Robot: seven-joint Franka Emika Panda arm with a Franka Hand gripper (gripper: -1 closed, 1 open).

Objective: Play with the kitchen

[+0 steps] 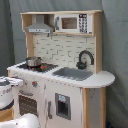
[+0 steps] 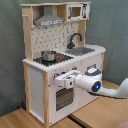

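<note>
Claw (image 2: 56, 78) against the kitchen (image 2: 37, 85) front

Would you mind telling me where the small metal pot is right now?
In both exterior views the pot sits on the kitchen's black stovetop, beneath the hood, beside the sink.
</note>
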